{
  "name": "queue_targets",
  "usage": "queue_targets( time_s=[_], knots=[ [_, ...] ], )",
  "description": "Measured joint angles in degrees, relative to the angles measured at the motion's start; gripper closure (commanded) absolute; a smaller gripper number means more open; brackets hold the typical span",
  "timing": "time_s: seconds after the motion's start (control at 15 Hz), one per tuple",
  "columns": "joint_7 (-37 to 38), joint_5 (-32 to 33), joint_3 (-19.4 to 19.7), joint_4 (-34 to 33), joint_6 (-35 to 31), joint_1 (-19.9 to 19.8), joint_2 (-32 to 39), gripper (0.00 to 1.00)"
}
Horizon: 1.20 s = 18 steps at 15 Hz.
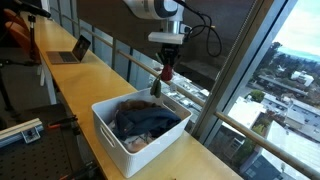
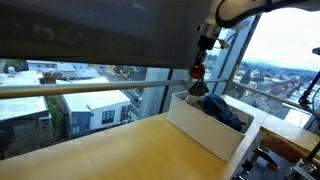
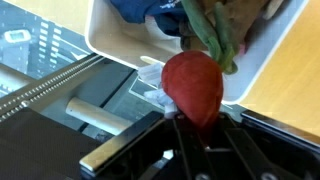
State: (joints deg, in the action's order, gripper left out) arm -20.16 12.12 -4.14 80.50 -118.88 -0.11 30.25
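My gripper [image 3: 196, 122] is shut on a red plush toy [image 3: 192, 84] shaped like a strawberry, whose green leaves [image 3: 214, 36] dangle from its far end. In both exterior views the gripper [image 1: 168, 66] [image 2: 199, 62] hangs in the air with the red toy [image 1: 168, 73] [image 2: 197, 72], over the far window-side rim of a white bin [image 1: 108, 121] [image 2: 196, 125]. The bin holds a heap of dark blue cloth [image 1: 145, 121] [image 2: 222, 112]. In the wrist view the bin's rim [image 3: 108, 52] lies just beyond the toy.
The bin stands on a long wooden counter [image 1: 78, 88] [image 2: 120, 150] along a window wall with a railing [image 2: 90, 88]. An open laptop [image 1: 72, 50] sits further along the counter. A dark blind [image 2: 90, 28] covers the upper window.
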Motion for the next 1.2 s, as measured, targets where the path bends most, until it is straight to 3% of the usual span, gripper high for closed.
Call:
queue_targets(
  time_s=[0.4, 0.47, 0.6, 1.0, 1.2],
  knots=[
    [0.1, -2.1, 0.4, 4.2, -0.1, -1.4, 0.5, 0.96],
    [0.1, -2.5, 0.4, 4.9, -0.1, -1.4, 0.5, 0.59],
    [0.1, -2.9, 0.5, 6.2, -0.1, -1.5, 0.5, 0.51],
    [0.1, -3.0, 1.1, 7.3, 0.1, -2.0, -0.4, 0.06],
    [0.0, -3.8, 1.2, 7.5, 0.7, -2.8, -2.9, 0.0]
  ],
)
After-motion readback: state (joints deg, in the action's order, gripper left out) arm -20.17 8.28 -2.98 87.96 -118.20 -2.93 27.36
